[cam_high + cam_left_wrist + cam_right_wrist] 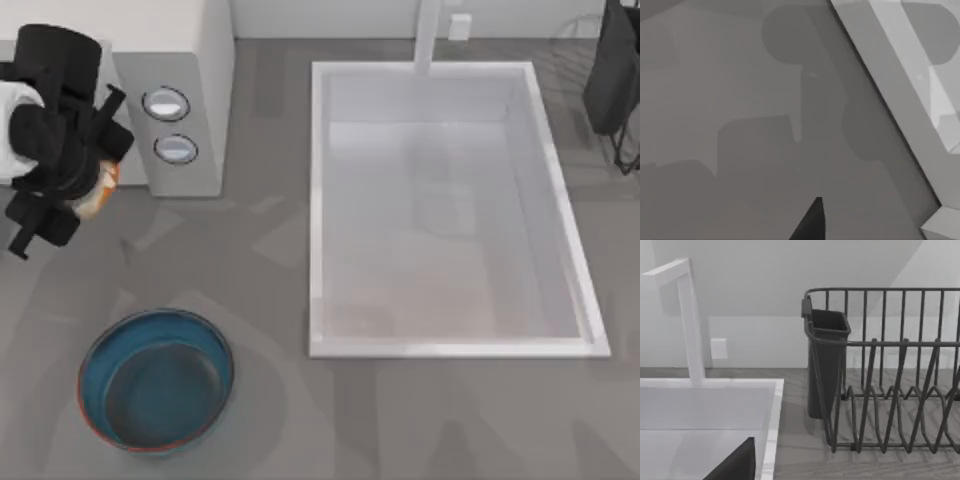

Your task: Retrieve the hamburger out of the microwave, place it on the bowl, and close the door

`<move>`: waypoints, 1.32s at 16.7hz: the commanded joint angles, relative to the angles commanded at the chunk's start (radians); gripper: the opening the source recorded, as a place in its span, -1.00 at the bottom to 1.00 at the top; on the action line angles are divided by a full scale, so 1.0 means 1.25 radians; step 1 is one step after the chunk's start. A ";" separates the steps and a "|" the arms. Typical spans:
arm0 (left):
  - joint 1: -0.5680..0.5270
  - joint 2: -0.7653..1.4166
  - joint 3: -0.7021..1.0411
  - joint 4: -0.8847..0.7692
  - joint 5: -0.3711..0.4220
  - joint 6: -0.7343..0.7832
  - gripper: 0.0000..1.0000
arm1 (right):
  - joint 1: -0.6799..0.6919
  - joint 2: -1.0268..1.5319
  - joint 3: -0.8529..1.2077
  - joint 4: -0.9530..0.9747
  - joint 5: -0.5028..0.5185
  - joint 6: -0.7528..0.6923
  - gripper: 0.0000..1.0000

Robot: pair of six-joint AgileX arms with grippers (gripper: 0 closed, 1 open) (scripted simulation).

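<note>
The left gripper is hanging at the top view's left edge, just in front of the large boxy white microwave with its two round silver-rimmed knobs. The small rounded cream hamburger with orange-brown patches is peeking out from under the black wrist, pressed against the fingers, so the fingers appear to be closing on it and carrying it clear of the cavity; how wide they stand is hidden by the arm's own bulk. The left wrist view is looking down on bare grey surface with a dark fingertip at its lower edge.

The round deep blue bowl with the reddish-brown rim is sitting on the surface toward the near edge of the top view, almost straight below the held hamburger and slightly to its right, well apart from it. That line from hamburger to bowl is what the coming move turns on, I judge: a carry toward the near edge, then a descent. The left arm is far nearer.

The right gripper is parked at the far right by the dark wire dish rack, beyond the white rectangular sink basin.
</note>
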 joint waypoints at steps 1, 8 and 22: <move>-0.038 0.028 0.046 -0.096 -0.020 -0.112 -1.00 | 0.000 0.000 0.000 0.000 0.000 0.000 1.00; -0.296 0.234 0.278 -0.736 -0.160 -0.862 -1.00 | 0.000 0.000 0.000 0.000 0.000 0.000 1.00; -0.499 0.433 0.360 -1.184 -0.279 -1.337 -1.00 | 0.000 0.000 0.000 0.000 0.000 0.000 1.00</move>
